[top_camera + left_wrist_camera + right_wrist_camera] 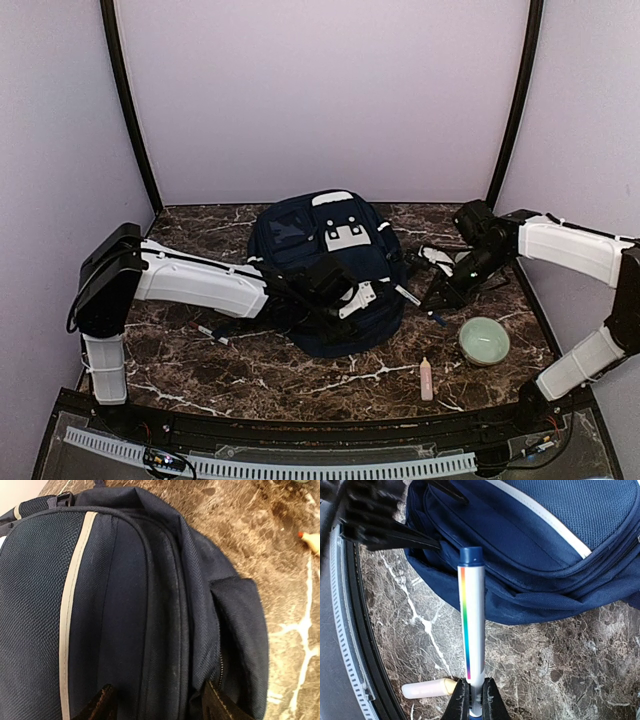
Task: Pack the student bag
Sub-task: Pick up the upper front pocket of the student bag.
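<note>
The student bag (330,255), a navy-blue backpack with a white stripe and a white buckle patch, lies in the middle of the marble table. My left gripper (366,298) rests on its near right part. In the left wrist view it is open (160,705), its jaws wide astride a ridge of bag (125,605) fabric, the right finger at a zipper edge. My right gripper (475,700) is shut on a white pen (471,620) with a rainbow stripe and blue cap. The pen points at the bag's (530,545) lower edge. In the top view the right gripper (431,304) hovers just right of the bag.
A green bowl (484,340) sits at the front right. A pale pink tube (426,378) lies near the front, and it also shows beside the right fingers (425,689). Another pen (212,335) lies left of the bag. The table's front rail (345,630) is close.
</note>
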Available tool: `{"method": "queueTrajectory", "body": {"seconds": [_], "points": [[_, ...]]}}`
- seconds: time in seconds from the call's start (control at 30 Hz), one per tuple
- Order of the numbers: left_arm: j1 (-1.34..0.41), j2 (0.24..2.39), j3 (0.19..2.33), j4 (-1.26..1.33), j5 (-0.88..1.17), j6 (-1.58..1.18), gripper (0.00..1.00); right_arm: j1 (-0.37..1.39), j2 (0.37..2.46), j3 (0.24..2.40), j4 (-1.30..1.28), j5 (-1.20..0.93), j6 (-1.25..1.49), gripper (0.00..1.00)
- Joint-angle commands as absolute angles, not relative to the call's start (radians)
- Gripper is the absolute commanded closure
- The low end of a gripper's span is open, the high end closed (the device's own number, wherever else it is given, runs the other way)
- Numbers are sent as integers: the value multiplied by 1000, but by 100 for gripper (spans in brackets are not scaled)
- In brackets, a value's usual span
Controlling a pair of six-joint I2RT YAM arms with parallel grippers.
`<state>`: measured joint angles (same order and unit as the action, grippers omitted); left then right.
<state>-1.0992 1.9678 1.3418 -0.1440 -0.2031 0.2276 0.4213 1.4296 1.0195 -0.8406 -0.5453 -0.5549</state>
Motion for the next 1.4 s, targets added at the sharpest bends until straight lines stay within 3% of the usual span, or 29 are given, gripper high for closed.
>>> {"method": "queueTrajectory", "body": {"seconds": [0.0,0.4,0.6,1.0,1.37], "points": [[-1104,1992,1378,-207,-418,311,41,417,1396,999,-802,-604,-527,97],[-1119,1755,1236,-115,-358,387,42,417,1390,991,-785,-597,-520,97],[-1109,1860,1258,-162,-435,425,47,417,1380,982,-770,-595,-515,96],[-1111,1968,1304,-82,-492,488,43,417,1380,974,-765,-591,-513,96],[-1106,1908,1352,-17,-609,599,61,417,1388,971,-759,-588,-512,96]]}}
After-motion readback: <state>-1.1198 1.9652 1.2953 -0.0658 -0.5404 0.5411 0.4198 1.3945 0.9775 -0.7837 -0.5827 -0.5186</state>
